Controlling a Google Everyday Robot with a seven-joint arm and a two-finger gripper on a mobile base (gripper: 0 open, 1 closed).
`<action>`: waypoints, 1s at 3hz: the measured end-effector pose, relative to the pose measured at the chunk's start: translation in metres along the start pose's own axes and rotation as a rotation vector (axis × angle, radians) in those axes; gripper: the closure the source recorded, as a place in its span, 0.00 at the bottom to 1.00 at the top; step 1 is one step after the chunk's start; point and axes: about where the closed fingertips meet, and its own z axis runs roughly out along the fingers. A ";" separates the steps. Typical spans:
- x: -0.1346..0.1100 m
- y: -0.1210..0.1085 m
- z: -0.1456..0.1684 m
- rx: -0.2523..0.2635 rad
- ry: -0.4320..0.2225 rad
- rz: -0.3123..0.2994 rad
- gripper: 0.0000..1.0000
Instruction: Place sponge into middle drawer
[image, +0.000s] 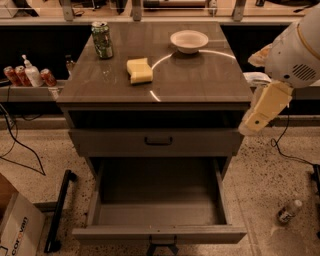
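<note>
- Gripper (256, 119): hangs at the cabinet's right-hand corner, higher than the top. It carries nothing; it is fully open.
- Sponge (139, 70): lies flat on the top, lower than the gripper and well apart from it across the surface. Judged not yet picked.
- Middle drawer (159, 197): pulled fully out, below the gripper and just inboard of it. Its floor is bare, judged left open to take the sponge.
- Shallow drawer (158, 141): shut, beside the gripper but lower down, so it does not overhang the open one.
- Bowl (189, 40) and can (102, 40): both beyond the sponge, leaving it free to approach.
- Writing: the can's label is unreadable. The floor box (20, 232), far below and across, shows partial lettering, not legible with certainty.
</note>
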 end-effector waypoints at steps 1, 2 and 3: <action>0.000 0.000 0.001 0.000 -0.002 0.000 0.00; -0.010 -0.008 0.014 0.021 -0.056 0.022 0.00; -0.032 -0.027 0.039 0.050 -0.152 0.042 0.00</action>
